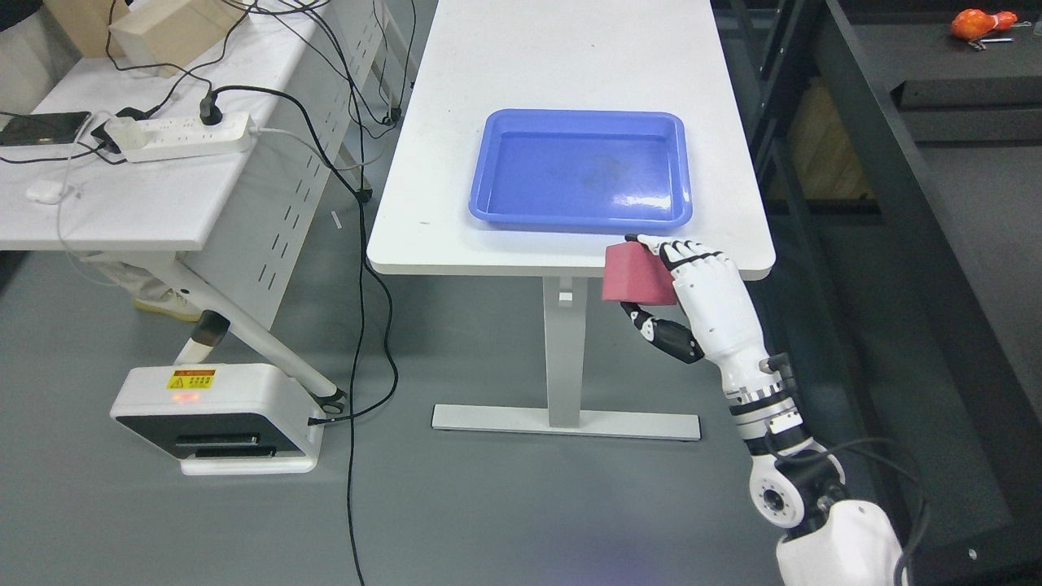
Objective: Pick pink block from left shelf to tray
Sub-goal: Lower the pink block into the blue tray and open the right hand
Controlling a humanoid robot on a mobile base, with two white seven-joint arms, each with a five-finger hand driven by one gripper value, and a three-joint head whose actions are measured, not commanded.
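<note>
Already clasped in the right robot hand, the pink block hangs off the table's near edge; the blue tray lies just ahead and slightly left, empty, its long side facing the hand.

pink block — clamped in right hand, fingers over its top, thumb below — blue tray empty, just beyond the fingertips
</note>
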